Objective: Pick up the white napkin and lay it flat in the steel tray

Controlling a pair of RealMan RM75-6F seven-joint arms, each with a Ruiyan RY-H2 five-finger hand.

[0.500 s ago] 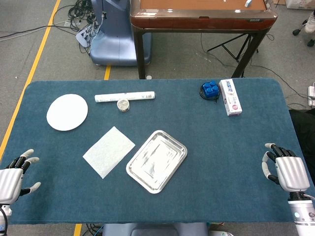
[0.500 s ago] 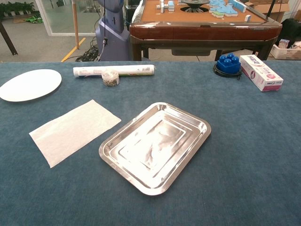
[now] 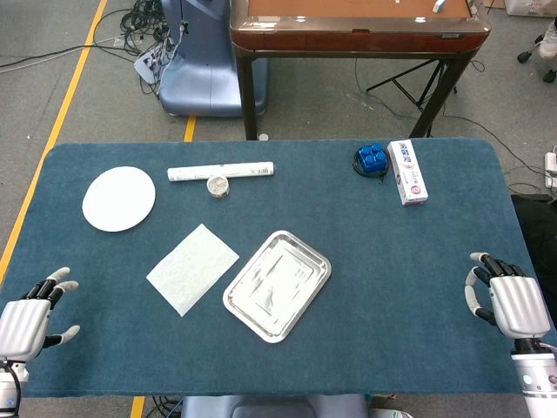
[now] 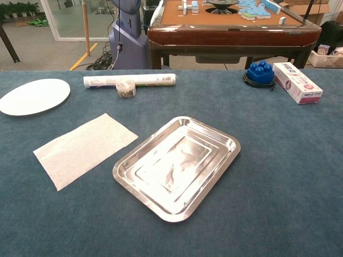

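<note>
Nothing is picked up yet. The white napkin [image 3: 192, 268] lies flat on the counter [image 3: 392, 261], just beside the steel tray [image 3: 277, 284] on its left, apart from its rim. The left hand [image 3: 24, 324] hangs well left of the tray, fingers spread and empty; the right hand [image 3: 512, 300] well right, likewise released. I reckon the nearer left hand must reach in and pinch a napkin edge.

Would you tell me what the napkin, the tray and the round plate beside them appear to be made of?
The white napkin looks like thin paper tissue: matte, faintly textured, lying limp and flat. The steel tray appears to be polished metal, since its floor throws bright mirror-like reflections. The white plate is smooth and evenly matte; it could be paper or ceramic, which the pictures do not settle.
</note>
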